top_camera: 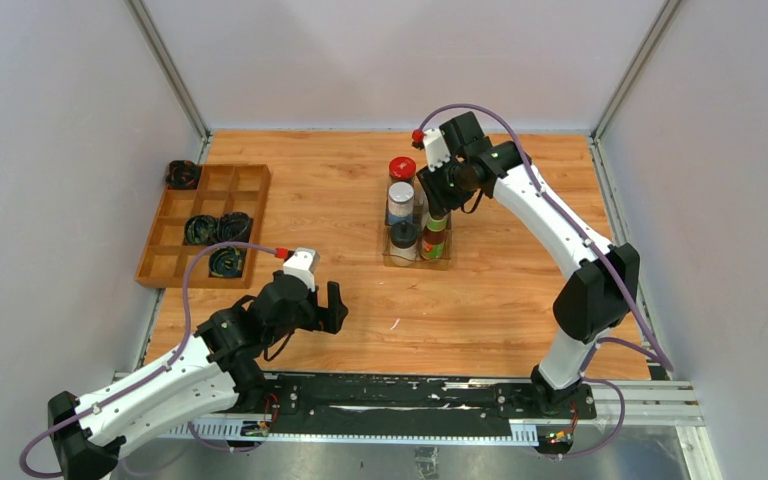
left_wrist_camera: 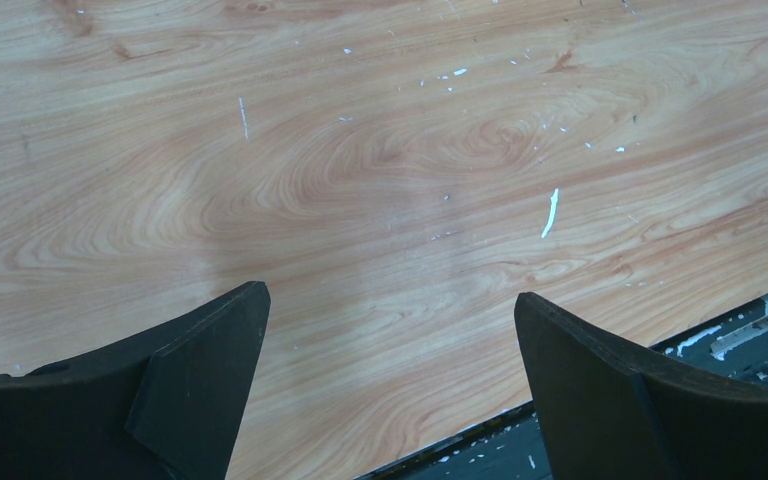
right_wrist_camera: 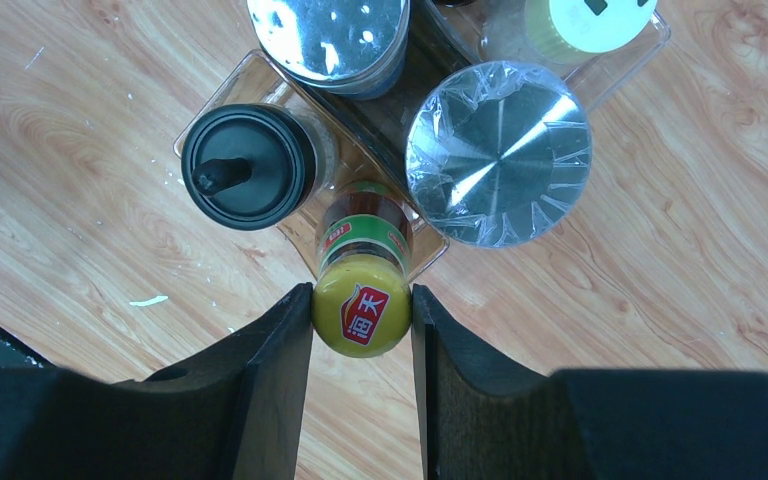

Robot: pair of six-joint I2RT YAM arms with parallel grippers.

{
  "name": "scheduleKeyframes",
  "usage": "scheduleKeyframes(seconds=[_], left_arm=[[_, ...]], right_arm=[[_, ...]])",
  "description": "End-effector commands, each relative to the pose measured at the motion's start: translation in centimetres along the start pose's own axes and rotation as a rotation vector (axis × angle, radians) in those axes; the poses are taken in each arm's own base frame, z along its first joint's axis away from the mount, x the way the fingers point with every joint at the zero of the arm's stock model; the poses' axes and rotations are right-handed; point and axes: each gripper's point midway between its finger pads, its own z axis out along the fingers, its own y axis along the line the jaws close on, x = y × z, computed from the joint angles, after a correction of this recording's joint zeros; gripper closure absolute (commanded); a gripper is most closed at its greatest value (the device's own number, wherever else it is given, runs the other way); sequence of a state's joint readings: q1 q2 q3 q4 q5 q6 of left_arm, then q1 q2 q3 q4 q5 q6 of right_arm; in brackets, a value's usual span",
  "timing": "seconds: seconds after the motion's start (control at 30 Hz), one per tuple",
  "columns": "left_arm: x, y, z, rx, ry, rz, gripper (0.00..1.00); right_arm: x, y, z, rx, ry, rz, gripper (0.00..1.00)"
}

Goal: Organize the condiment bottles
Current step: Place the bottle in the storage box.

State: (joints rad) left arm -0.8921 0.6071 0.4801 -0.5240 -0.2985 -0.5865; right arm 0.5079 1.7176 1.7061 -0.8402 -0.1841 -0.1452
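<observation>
A clear organizer tray (top_camera: pixel 392 258) stands mid-table and holds the condiment bottles. My right gripper (top_camera: pixel 438 207) is shut on the yellow cap of the brown sauce bottle (top_camera: pixel 433 240), which stands upright in the tray's near right corner. In the right wrist view both fingers of the right gripper (right_wrist_camera: pixel 362 300) press the sauce bottle's cap (right_wrist_camera: pixel 362 312). Around it are the black-capped jar (right_wrist_camera: pixel 248 165), the silver-lidded jar (right_wrist_camera: pixel 498 150), the blue-labelled jar (right_wrist_camera: pixel 328 40) and the yellow-capped shaker (right_wrist_camera: pixel 585 20). The red-lidded jar (top_camera: pixel 402 168) stands at the tray's far end. My left gripper (top_camera: pixel 328 300) is open and empty over bare wood (left_wrist_camera: pixel 390 310).
A wooden compartment tray (top_camera: pixel 173 212) with black coiled bundles (top_camera: pixel 218 228) sits at the left, with one more bundle (top_camera: pixel 182 175) in its far corner. The black rail (left_wrist_camera: pixel 740 335) marks the table's front edge just below my left gripper.
</observation>
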Motion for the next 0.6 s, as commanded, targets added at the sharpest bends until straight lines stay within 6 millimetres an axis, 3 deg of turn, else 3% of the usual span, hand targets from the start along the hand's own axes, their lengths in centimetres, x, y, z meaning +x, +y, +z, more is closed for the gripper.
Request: scheduleKeyframes(seconds=[0.0,0.57], left_arm=[[-0.1,0.0,0.2,0.002,-0.011,0.002,0.00],[-0.3,-0.3,0.1,0.014,-0.008,0.000,0.00]], right_arm=[[0.0,-0.3,-0.1,0.002,-0.013,0.016,0.74],[1.1,-0.1,-0.8,0.011,-0.008,0.025,0.67]])
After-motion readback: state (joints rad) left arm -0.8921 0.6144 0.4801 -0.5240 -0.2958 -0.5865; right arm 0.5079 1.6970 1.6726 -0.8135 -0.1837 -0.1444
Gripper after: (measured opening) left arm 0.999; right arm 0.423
